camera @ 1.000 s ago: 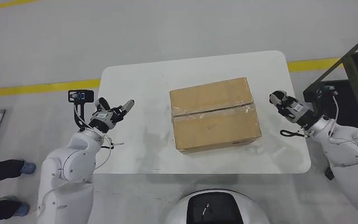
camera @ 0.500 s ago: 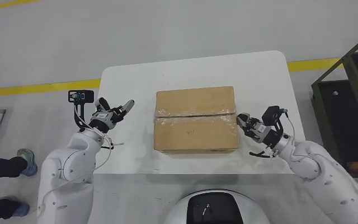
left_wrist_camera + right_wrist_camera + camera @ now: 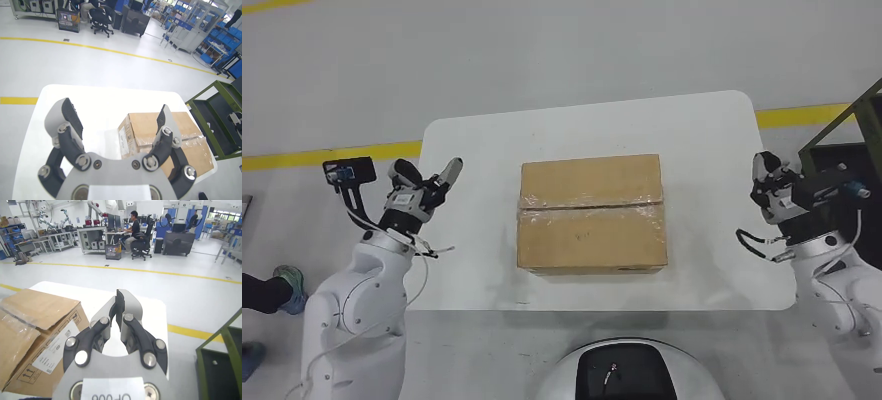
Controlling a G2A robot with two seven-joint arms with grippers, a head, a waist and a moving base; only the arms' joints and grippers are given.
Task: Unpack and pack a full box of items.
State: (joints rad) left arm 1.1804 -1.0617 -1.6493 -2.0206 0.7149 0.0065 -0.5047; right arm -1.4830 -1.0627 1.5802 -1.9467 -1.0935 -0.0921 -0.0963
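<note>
White table [image 3: 492,150] bears the taped box [image 3: 592,212]; left pincer [image 3: 115,108] gapes empty, right pincer [image 3: 118,298] closed on nothing.

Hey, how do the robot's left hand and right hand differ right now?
The left hand is wide open; the right hand is shut. The left hand sits by the left edge of the table, the right hand by its right edge. Both are empty and clear of the cardboard box.
</note>
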